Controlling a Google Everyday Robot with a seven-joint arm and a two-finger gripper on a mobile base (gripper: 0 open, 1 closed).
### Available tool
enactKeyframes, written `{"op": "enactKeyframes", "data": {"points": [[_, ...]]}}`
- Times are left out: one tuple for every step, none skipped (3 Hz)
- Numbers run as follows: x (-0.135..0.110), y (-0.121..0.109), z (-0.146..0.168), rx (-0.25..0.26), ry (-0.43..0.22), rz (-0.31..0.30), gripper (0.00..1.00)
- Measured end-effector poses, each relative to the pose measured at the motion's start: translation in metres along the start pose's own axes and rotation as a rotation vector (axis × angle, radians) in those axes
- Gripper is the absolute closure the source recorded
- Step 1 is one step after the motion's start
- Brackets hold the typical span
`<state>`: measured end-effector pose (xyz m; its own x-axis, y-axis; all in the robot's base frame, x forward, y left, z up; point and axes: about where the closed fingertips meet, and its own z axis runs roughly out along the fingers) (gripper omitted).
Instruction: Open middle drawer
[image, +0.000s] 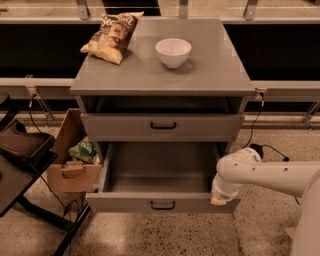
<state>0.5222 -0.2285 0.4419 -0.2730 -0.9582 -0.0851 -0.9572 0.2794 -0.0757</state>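
The middle drawer (160, 172) is pulled far out of the grey cabinet. Its plain grey inside is bare, and its flat front carries a small black bar handle (163, 205). The taller-fronted drawer (163, 126) above it sits almost flush. The lowest drawer is hidden under the open one. My gripper (220, 196) is on the end of my white arm (270, 172). It is at the right front corner of the open drawer, against its front panel and well to the right of the handle.
A chip bag (111, 36) and a white bowl (173, 52) sit on the cabinet top (215, 70). A cardboard box (72, 157) with a green packet stands on the floor at the left, touching the open drawer's side. A dark stand (25, 165) is at the far left. A cable (260, 145) lies on the floor behind my arm.
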Motion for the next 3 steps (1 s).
{"op": "enactKeyframes", "data": {"points": [[0.0, 0.0, 0.0, 0.0, 0.0, 0.0, 0.57], [0.0, 0.0, 0.0, 0.0, 0.0, 0.0, 0.35], [0.0, 0.0001, 0.0001, 0.0, 0.0, 0.0, 0.11]]}}
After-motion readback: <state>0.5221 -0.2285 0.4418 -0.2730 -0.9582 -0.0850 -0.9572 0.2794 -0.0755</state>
